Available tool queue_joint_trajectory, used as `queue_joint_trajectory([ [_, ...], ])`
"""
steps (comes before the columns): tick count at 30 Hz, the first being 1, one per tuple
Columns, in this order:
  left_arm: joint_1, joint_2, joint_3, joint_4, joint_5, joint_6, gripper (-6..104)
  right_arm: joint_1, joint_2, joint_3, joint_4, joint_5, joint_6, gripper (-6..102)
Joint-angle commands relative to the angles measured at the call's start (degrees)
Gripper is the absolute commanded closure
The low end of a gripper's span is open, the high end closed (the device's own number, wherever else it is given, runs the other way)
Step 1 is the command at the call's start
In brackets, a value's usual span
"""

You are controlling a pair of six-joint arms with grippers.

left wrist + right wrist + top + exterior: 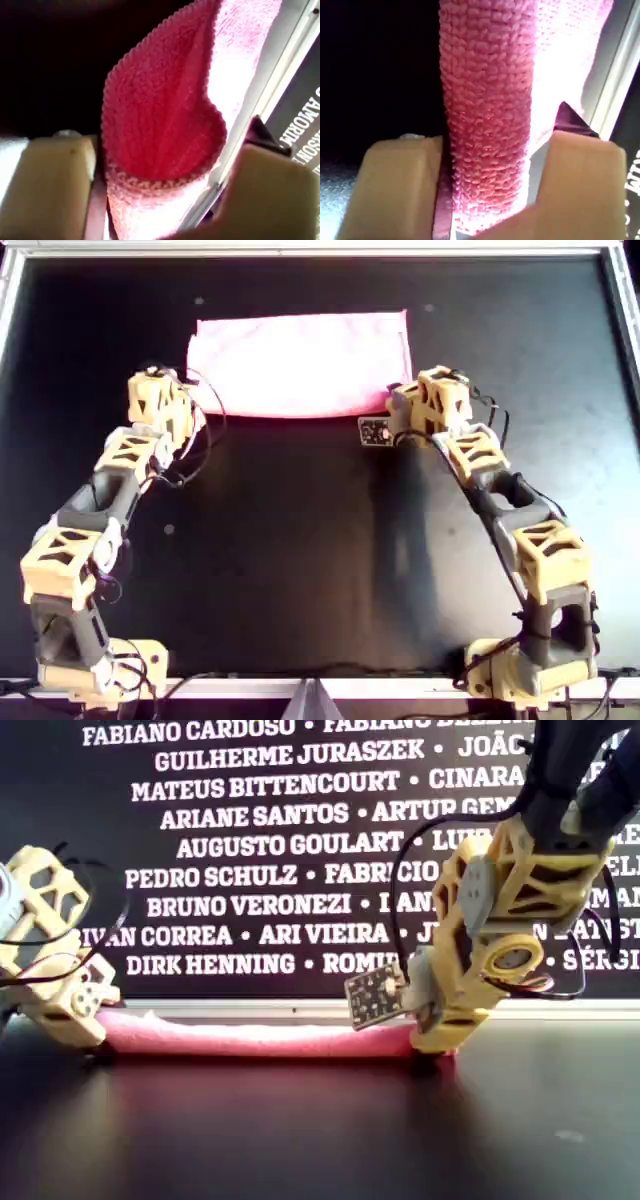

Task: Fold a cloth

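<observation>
The pink cloth (300, 362) lies folded in a flat band; the left gripper (178, 392) and right gripper (400, 405) each straddle a near corner, jaws spread

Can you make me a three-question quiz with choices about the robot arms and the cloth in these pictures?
1. Where on the table does the cloth lie in the overhead view?
A. near the top edge
B. near the bottom edge
C. hanging off the left side

2. What colour is the cloth?
A. blue
B. pink
C. green

3. What is the right end effector doing?
A. resting far from the cloth
B. holding a cup
C. straddling the cloth's edge

Answers: 1 A, it sits by the top rail. 2 B, every view shows pink. 3 C, cloth runs between its fingers.
</observation>
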Motion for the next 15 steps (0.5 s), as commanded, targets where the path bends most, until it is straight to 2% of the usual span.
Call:
queue_joint_trajectory([
  [1,0.4,0.0,-0.9,0.2,0.4,0.4,18,-0.3,1.8,-4.1,-2.1,-0.2,-0.26,28],
  [4,0.4,0.0,-0.9,0.2,0.4,0.4,32,-0.3,1.8,-4.1,-2.1,-0.2,-0.26,41],
  [12,0.4,0.0,-1.0,0.1,0.5,0.3,67,-0.7,2.5,-5.1,-2.3,-0.2,0.62,90],
  [15,0.4,0.3,-1.7,0.1,0.6,0.3,78,-1.2,1.7,-8.0,-2.3,-0.2,0.62,99],
])
